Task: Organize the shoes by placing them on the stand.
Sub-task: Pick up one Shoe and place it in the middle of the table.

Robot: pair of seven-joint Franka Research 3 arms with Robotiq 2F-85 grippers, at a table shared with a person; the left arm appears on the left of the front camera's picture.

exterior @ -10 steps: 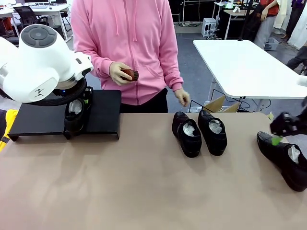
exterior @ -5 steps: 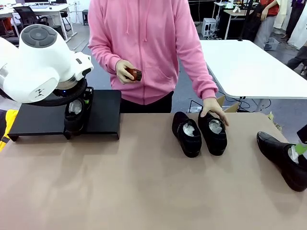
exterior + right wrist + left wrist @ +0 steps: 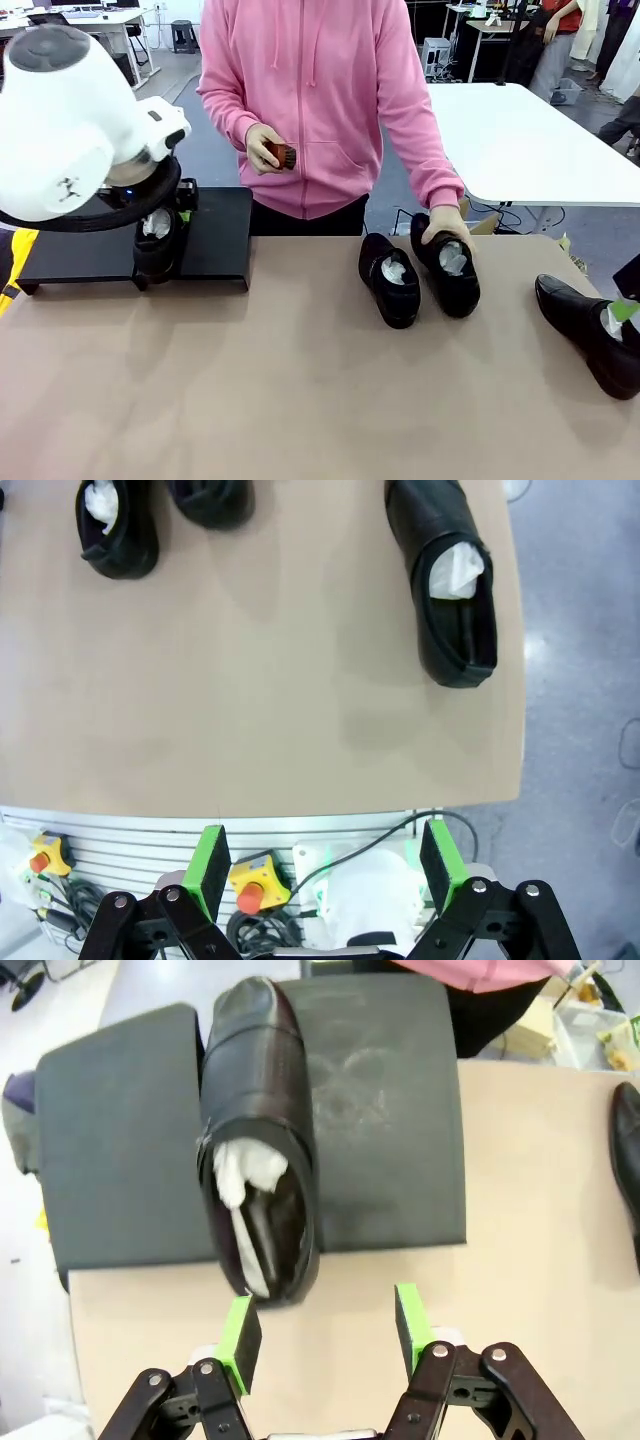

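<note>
Wrist views tell you: left gripper (image 3: 322, 1308) fingers spread behind shoe (image 3: 255, 1110) on stand (image 3: 120, 1160); right gripper (image 3: 325, 858) fingers spread beyond tan desk (image 3: 250, 700) edge.

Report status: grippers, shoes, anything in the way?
Left gripper open, at heel of placed shoe on stand. Right gripper open, empty. Two shoes loose on table; person's hand on third shoe.

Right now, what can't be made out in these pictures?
- Front view: the white arm hides the stand's far left part.
- Front view: the right edge cuts off the rightmost shoe.
- Front view: the person's hand covers the held shoe's far end.
- Right wrist view: the top edge cuts that shoe.
</note>
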